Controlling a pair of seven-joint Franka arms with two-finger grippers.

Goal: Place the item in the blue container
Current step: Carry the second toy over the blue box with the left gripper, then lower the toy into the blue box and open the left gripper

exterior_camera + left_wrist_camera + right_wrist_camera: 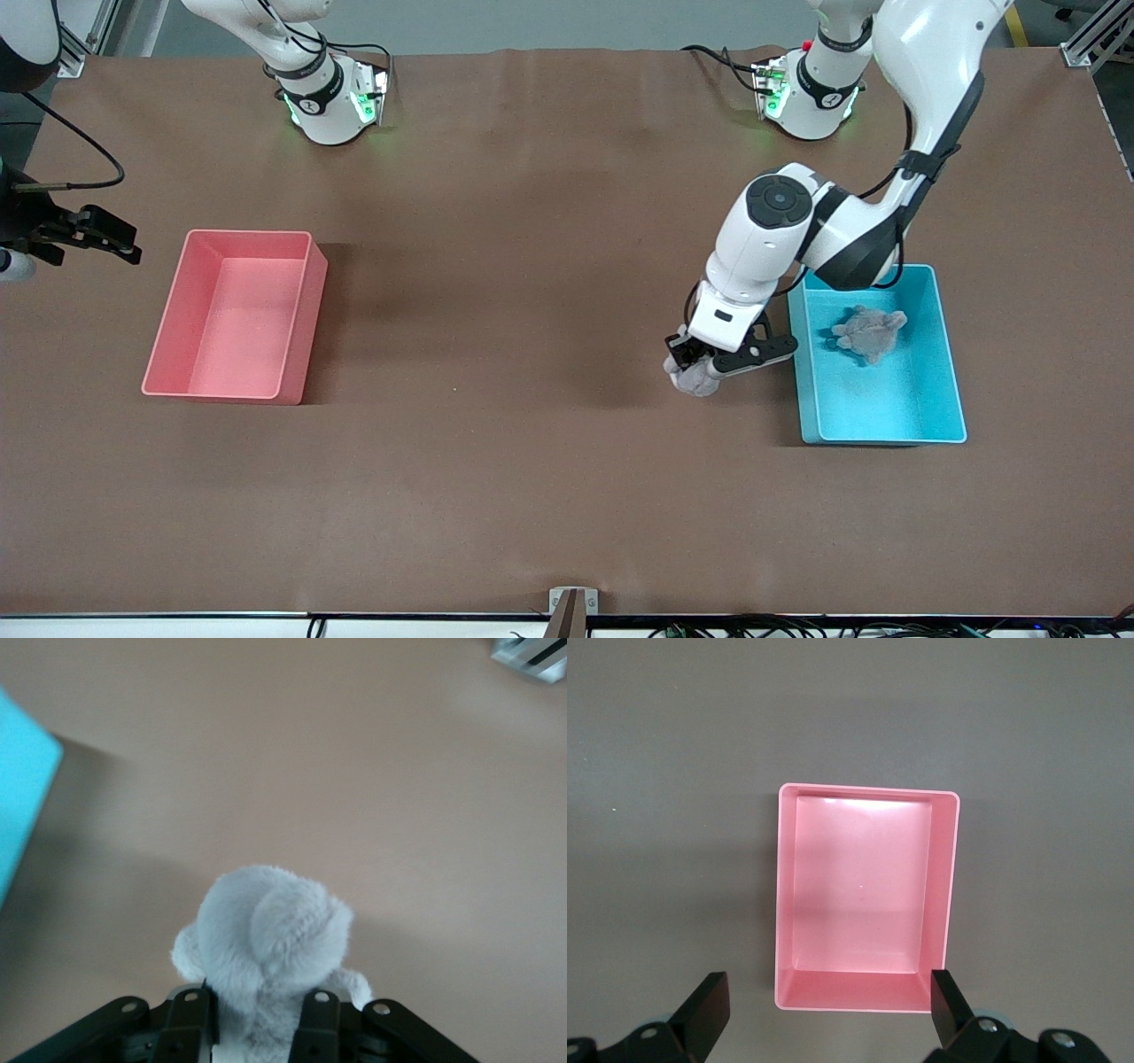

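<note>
My left gripper (pixel 695 365) is shut on a grey plush toy (pixel 698 381), well above the table beside the blue container's (pixel 953 363) wall that faces the right arm's end. In the left wrist view the toy (pixel 266 935) bulges out from between the black fingers (pixel 188 1014), and a corner of the blue container (pixel 19 788) shows at the edge. A second grey plush toy (pixel 870 331) lies inside the container. My right gripper (pixel 113 241) waits open and holds nothing; in its wrist view it (pixel 828 992) hangs above the pink bin.
A pink bin (pixel 177 306) (pixel 866 992) with nothing in it stands toward the right arm's end of the table. Both arm bases (pixel 328 106) (pixel 811 102) stand along the table edge farthest from the front camera. Brown tabletop lies between the bins.
</note>
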